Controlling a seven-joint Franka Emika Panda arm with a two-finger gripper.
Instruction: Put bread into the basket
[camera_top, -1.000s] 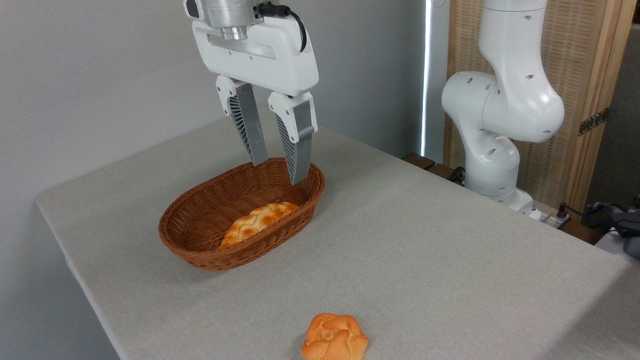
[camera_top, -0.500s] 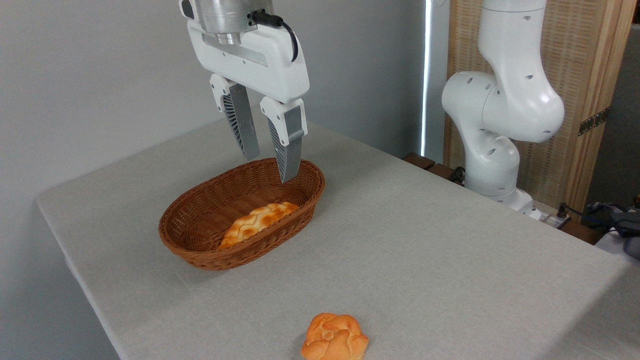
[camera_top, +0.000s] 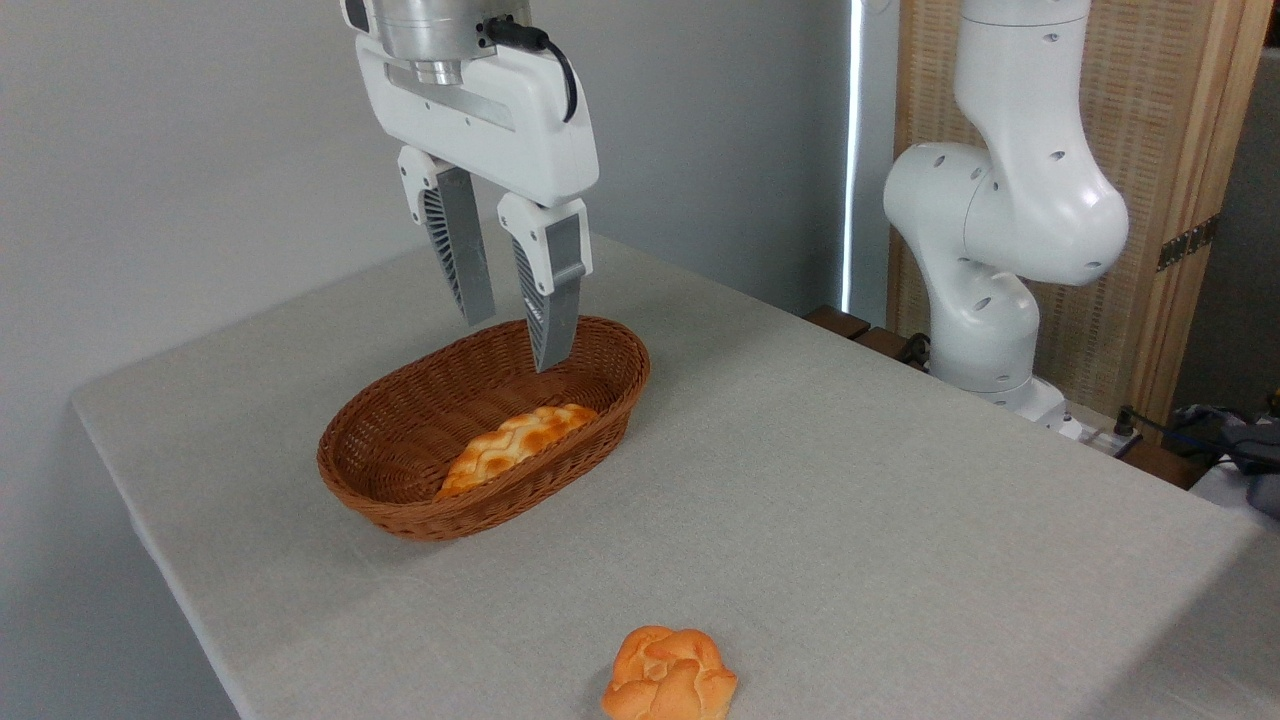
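The bread (camera_top: 515, 446), a braided pale-yellow loaf with toasted bumps, lies inside the reddish-brown wicker basket (camera_top: 400, 500), against its near wall. My gripper (camera_top: 514, 345) hangs above the basket's far end, fingers pointing down and apart, with nothing between them. It is open and clear of the loaf.
A small round knotted orange bun (camera_top: 668, 675) lies near the table's front edge. The arm's white base (camera_top: 1000, 250) stands beyond the table's right back side. The grey table (camera_top: 850, 500) spreads to the right of the basket. Cables lie at the far right.
My gripper has drifted left over the basket, staying open. The loaf and the basket have not moved.
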